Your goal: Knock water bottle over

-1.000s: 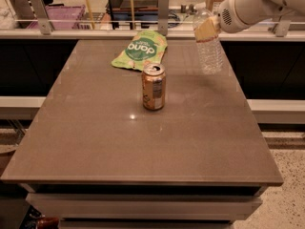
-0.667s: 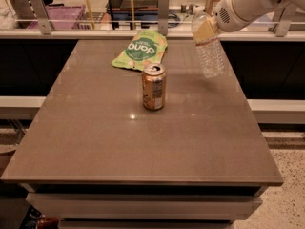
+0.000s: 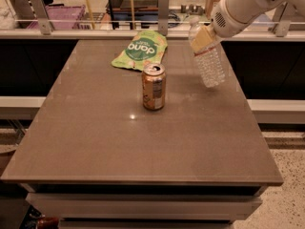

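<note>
The water bottle [image 3: 208, 56] is clear ribbed plastic with a white cap. It is at the table's far right and tilted, with its cap leaning up and to the left and its base toward the table's right edge. My gripper [image 3: 213, 29] is at the end of the white arm [image 3: 243, 4], which comes in from the top right. It holds the bottle by its upper part. Its tan finger shows in front of the bottle.
An orange-copper soda can [image 3: 153, 87] stands upright near the middle of the brown table [image 3: 143, 147]. A green snack bag [image 3: 140, 49] lies flat at the far edge. A rail with metal posts [image 3: 163, 6] runs behind the table.
The bottle stood nearly upright and now leans, with its cap tipped to the left. The arm has shifted slightly at the bottle's top. The can and the bag have not moved.
</note>
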You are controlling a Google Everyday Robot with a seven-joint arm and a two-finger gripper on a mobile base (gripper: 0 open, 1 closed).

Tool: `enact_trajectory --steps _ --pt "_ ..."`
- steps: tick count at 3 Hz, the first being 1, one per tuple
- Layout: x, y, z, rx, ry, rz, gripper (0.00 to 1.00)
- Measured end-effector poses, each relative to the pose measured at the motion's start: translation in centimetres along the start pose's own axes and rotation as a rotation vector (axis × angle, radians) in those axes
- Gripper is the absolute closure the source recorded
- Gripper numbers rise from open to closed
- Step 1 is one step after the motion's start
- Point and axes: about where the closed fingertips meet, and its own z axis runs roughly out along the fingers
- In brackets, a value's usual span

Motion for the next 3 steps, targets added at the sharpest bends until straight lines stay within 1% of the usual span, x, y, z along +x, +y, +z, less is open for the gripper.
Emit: enact_trajectory --steps 2,3 --pt "1.5 0.4 0.9 -0.006 0.105 0.007 1.0" --pt "1.6 0.9 2.2 -0.031 0.144 -0.002 1.0"
